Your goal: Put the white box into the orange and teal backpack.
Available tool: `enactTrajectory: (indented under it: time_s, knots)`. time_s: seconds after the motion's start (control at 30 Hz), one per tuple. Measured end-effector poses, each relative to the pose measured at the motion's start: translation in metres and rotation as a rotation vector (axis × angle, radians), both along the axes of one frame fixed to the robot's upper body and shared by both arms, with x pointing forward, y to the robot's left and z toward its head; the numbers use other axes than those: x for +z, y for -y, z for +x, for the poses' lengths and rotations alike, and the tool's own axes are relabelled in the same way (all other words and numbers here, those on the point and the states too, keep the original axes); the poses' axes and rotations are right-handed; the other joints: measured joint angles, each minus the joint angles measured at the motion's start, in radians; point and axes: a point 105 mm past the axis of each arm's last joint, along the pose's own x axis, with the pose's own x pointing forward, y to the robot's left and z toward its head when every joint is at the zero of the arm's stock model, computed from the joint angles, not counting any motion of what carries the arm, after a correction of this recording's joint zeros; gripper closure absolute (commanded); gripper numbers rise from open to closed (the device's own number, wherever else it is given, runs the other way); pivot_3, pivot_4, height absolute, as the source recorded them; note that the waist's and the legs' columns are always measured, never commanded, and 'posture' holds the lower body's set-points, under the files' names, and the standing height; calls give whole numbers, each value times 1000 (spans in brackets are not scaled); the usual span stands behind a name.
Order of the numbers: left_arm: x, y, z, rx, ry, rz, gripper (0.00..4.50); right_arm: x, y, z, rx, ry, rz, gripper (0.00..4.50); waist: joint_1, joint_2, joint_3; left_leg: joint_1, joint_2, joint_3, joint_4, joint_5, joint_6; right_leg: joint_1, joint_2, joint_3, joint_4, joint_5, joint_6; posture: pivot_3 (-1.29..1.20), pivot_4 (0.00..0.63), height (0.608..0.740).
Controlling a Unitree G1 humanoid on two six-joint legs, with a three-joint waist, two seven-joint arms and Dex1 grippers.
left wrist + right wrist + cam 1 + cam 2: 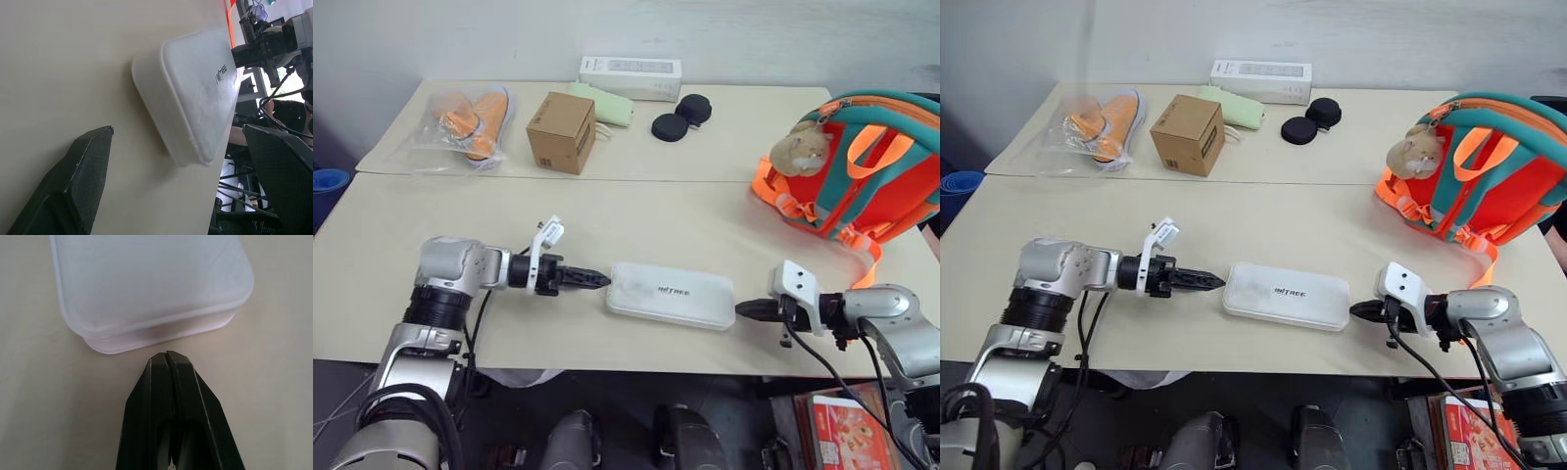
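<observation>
Beige table (636, 220) bearing all items. Orange and teal backpack (862, 166) at far right, tan plush toy (801, 147) attached. White box (670, 294) lying flat near front edge, between both grippers. Left gripper (597, 280) at box's left end, fingers (83, 166) spread wide, grasping nothing. Right gripper (744, 310) just beside box's right end, clenched, empty.

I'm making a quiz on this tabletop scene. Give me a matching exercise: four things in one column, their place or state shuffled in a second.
Things:
1. white box
2. orange and teal backpack
3. left gripper
4. right gripper

Place or state:
A. fingers shut, tip at one short end of the box
B. flat on the table between both grippers
C. fingers apart
D. far right of the table, plush toy attached

Pairs: 1-B, 2-D, 3-C, 4-A
</observation>
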Motion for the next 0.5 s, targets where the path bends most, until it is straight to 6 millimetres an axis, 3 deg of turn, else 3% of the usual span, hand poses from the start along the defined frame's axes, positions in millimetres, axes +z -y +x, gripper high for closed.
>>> enactTrajectory:
  time_s: [0.13,0.37,0.5]
  knots:
    - [-2,26,1,-46,-17,-30,42,0,-3,2,3,16,1,4500,7,0,0,0,0,-1,3,-1,1,2,0,0,0,0,0,0,150,740]
    - [-5,46,2,-84,-13,-43,42,-2,-2,2,-3,20,-5,4500,7,0,0,2,1,-5,4,-1,1,7,-1,-1,-3,0,0,0,150,740]
    - [-8,46,6,-57,-33,-49,1190,-3,-2,0,-7,24,-6,4500,5,0,0,2,1,-7,4,-2,1,9,-1,-2,-4,0,0,0,150,740]
